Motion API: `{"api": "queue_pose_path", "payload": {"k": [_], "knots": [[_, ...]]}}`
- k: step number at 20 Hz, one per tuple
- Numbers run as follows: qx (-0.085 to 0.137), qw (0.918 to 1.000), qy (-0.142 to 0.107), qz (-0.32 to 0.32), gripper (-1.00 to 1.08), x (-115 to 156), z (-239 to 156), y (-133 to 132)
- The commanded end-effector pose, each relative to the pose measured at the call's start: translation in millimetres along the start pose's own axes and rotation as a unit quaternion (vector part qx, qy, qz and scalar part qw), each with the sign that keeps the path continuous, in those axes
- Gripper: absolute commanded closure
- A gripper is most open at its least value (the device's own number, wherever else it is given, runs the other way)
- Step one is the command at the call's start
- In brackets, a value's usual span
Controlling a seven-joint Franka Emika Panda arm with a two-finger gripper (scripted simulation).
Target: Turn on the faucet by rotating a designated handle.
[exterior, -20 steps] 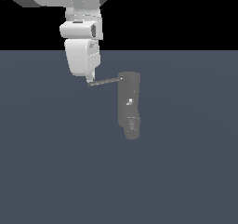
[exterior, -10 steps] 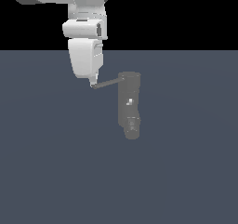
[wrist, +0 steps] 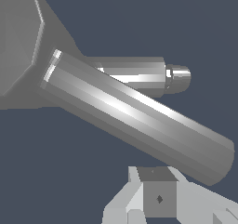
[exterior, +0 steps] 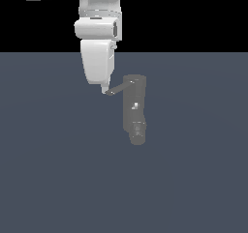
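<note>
The gripper point(exterior: 104, 90) hangs with its tip at the free end of the handle point(exterior: 119, 88); whether its jaws are wide or narrow cannot be told. From there the handle runs up toward the exterior view's right to the top of the faucet point(exterior: 134, 107), whose knobby end lies lower. In the wrist view the handle point(wrist: 139, 116) fills the frame close to a fingertip point(wrist: 155, 197).
</note>
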State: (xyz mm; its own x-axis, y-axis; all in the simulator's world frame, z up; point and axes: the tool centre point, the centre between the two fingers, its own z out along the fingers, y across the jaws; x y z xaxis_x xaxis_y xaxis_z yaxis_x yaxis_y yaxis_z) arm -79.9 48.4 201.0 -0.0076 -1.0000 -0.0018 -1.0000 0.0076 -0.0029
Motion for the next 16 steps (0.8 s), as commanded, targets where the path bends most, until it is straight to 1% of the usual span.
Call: {"api": "queue_pose_path", "payload": {"k": [1, 11, 12, 13, 16], "knots": [[-0.001, 1.0, 0.001, 0.004, 1.08, 10, 0, 7], [-0.001, 1.0, 0.001, 0.003, 1.08, 35, -1, 33], [-0.001, 1.0, 0.001, 0.003, 1.08, 35, -1, 33], [-0.001, 1.0, 0.0, 0.0, 1.08, 29, 0, 30], [-0.001, 1.0, 0.0, 0.0, 1.08, 47, 0, 30]]}}
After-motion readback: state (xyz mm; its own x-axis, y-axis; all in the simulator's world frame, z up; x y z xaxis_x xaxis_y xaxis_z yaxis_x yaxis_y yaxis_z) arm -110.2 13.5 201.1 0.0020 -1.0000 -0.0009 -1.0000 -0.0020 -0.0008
